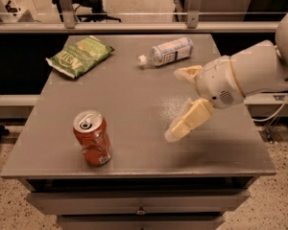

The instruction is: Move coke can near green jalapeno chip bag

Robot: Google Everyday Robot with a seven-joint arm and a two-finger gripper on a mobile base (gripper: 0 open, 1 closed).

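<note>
- The coke can (92, 138) stands upright in the lower left of the frame, close to the front edge of the grey table (129, 87). Its silver top and pull tab face up, and a small white patch shows low on its side.
- The green jalapeno chip bag (79, 56) lies flat in the upper left, near the table's far left corner, well apart from the can.
- A clear plastic bottle (167, 52) lies on its side at the upper centre, its cap pointing left toward the bag.
- The gripper (174, 104) hangs over the table just right of centre, on a white arm (249, 75) that comes in from the right edge.
- Its two pale fingers (188, 120) are spread wide and hold nothing. One slants down and left with its tip low over the tabletop, and the other sits higher, below the bottle.
- The can is well to the left of the gripper and not touching it.
- A drawer front (139, 201) shows under the table's front edge.
</note>
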